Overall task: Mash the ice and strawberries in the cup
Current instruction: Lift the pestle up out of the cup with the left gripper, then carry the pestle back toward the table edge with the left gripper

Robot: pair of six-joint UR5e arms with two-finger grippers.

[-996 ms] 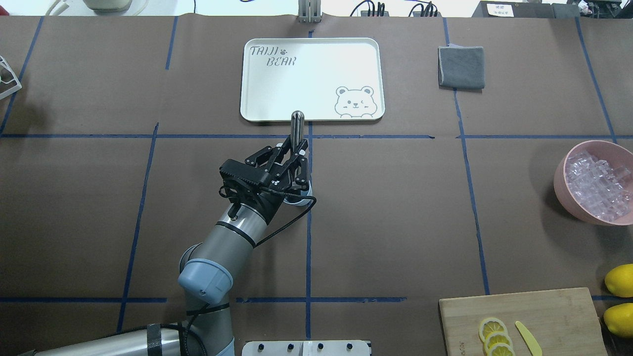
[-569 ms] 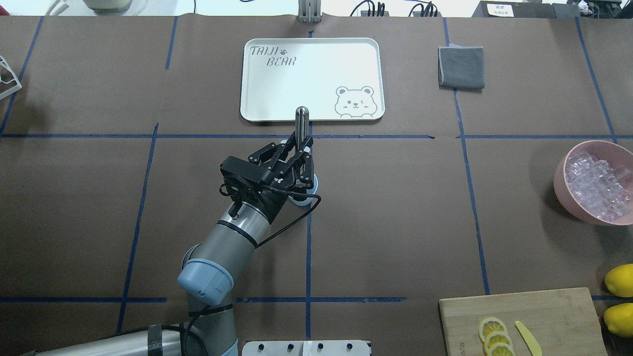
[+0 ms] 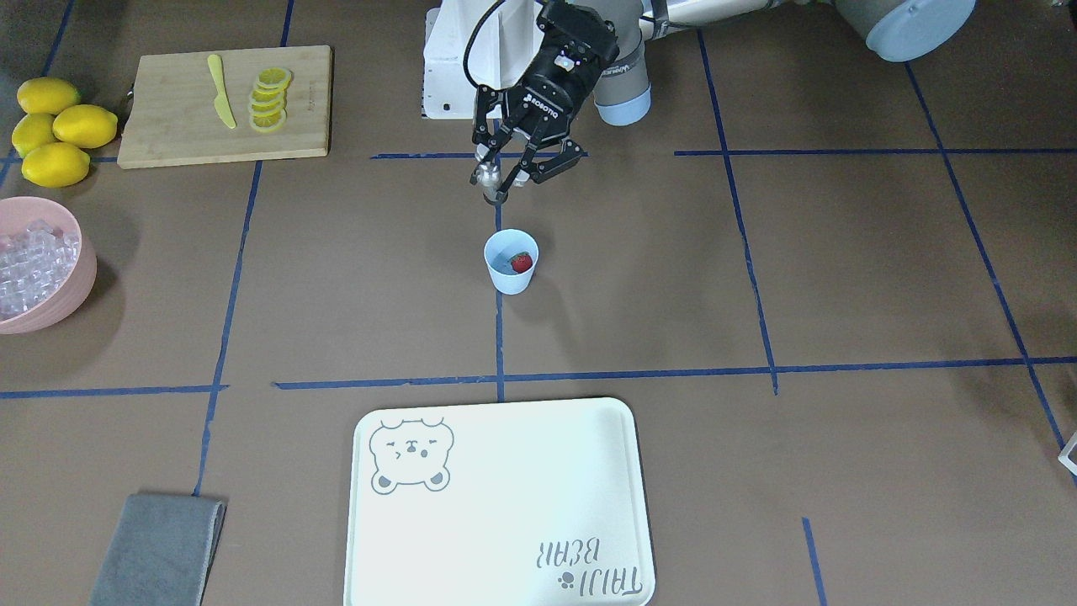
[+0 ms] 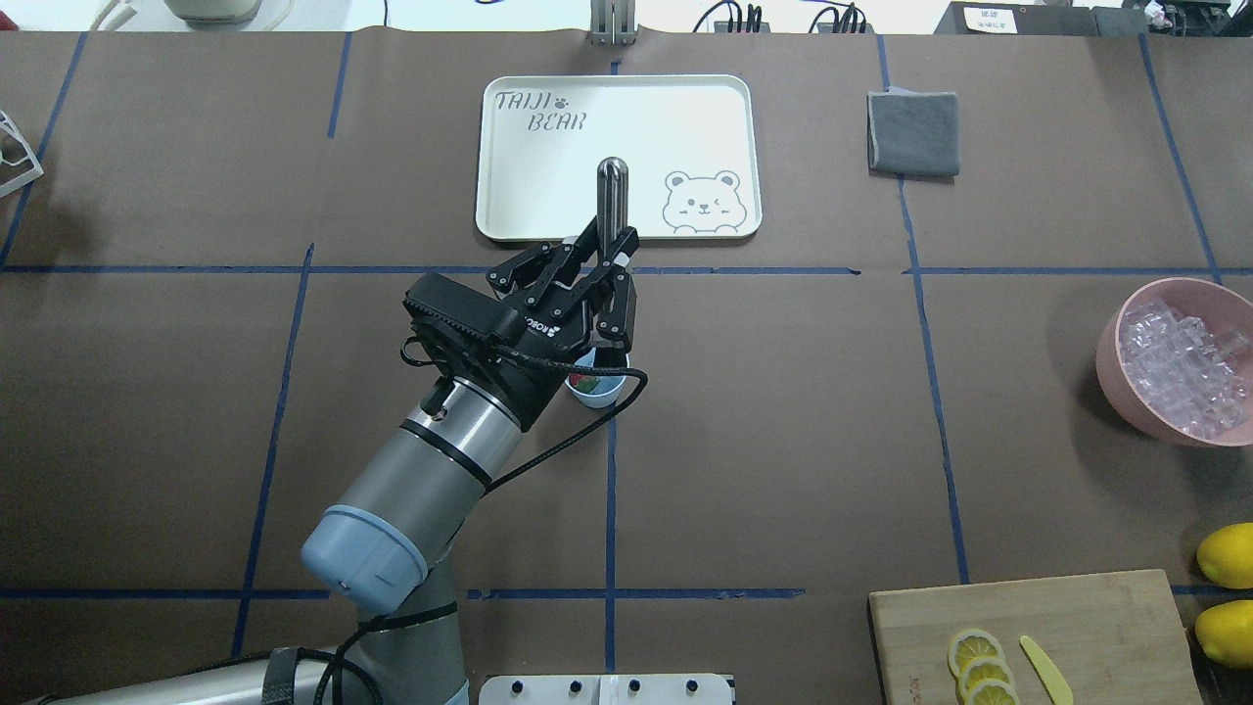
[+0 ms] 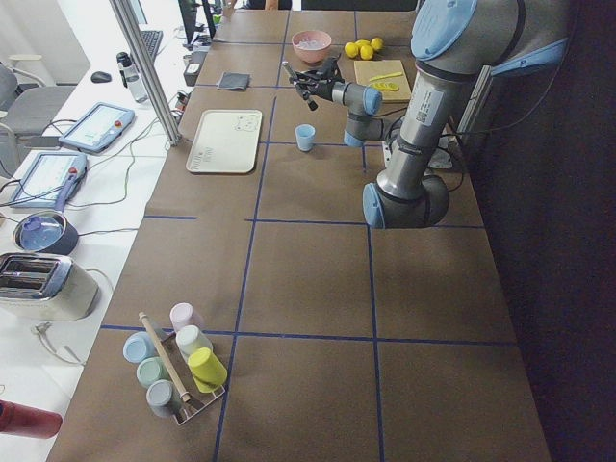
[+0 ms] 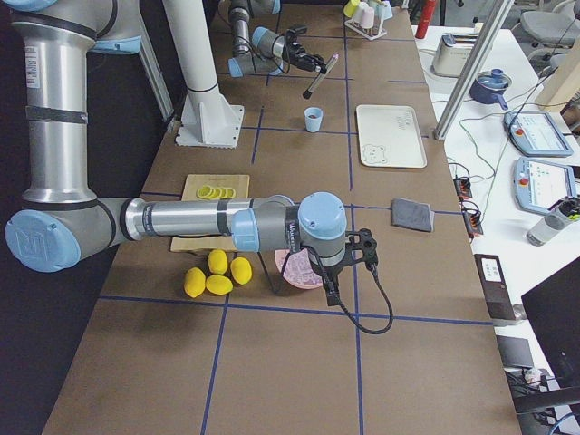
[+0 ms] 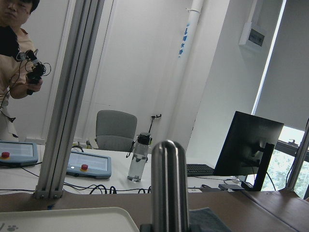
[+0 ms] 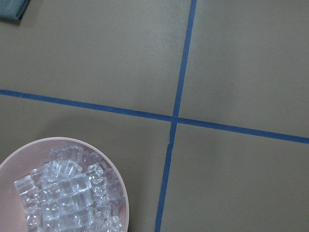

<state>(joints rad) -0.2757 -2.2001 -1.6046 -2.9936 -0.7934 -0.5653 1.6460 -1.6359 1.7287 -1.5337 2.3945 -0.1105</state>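
The light blue cup [image 3: 511,276] stands near the table's middle, with one red strawberry [image 3: 522,262] inside it. I cannot tell whether any ice lies in the cup. My left gripper [image 3: 503,173] hangs above the cup on the robot's side, shut on a metal rod [image 4: 613,194] whose lower tip is clear of the rim. From overhead the gripper [image 4: 612,258] hides part of the cup [image 4: 599,392]. Ice fills a pink bowl [image 4: 1111,362] at the right. My right gripper [image 6: 367,245] hovers over that bowl, open.
A white bear tray [image 4: 509,196] lies beyond the cup. A grey cloth [image 4: 913,132] is at the far right. A cutting board [image 4: 1096,617] with lemon slices and a yellow knife sits near the robot, whole lemons [image 4: 1229,553] beside it. A cup rack [image 5: 178,371] stands at the left end.
My left gripper has risen with the rod and shifted toward the tray. The rod's tip has come up out of the cup, and the strawberry now shows.
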